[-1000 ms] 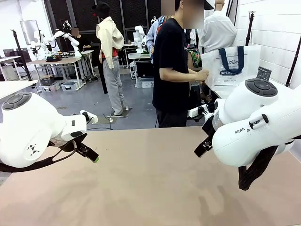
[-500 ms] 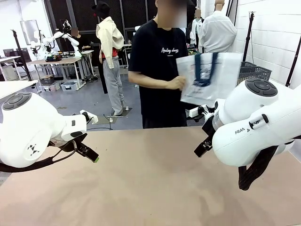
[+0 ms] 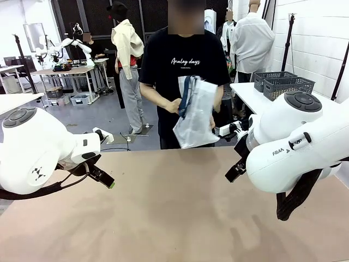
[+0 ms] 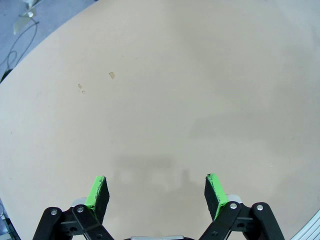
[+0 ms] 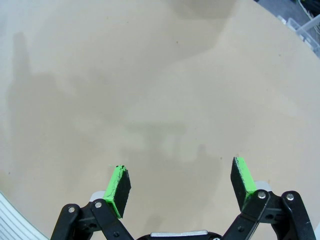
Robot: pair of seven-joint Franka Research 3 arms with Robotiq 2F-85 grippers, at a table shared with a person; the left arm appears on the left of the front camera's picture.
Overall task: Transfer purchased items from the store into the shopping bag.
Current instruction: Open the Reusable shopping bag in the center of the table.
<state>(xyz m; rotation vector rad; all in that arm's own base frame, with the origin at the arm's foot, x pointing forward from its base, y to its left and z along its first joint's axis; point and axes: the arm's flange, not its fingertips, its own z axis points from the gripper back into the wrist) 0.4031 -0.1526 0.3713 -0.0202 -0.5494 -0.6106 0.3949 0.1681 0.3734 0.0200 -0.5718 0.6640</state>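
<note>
A person at the table's far side holds the shopping bag (image 3: 195, 114), clear crinkly plastic with navy handles, in both hands at chest height, above the far edge. Two dark grey lattice baskets (image 3: 284, 83) stand on a white side table behind my right arm; I cannot tell which is the store. The purchased items are out of view. My left gripper (image 3: 104, 178) hangs open above the table's left side, and the left wrist view shows that gripper (image 4: 156, 187) over bare tabletop. My right gripper (image 3: 233, 172) is at the right, and its own view shows it (image 5: 180, 180) open and empty.
The tan tabletop (image 3: 174, 218) stretches bare between both arms. The white side table (image 3: 248, 95) stands at the back right, beyond the shared table. Other work tables and equipment stand far off at the back left.
The person has turned from the side table to face me, carrying the bag leftward to the middle; it now hangs narrower in their hands. Neither arm has moved.
</note>
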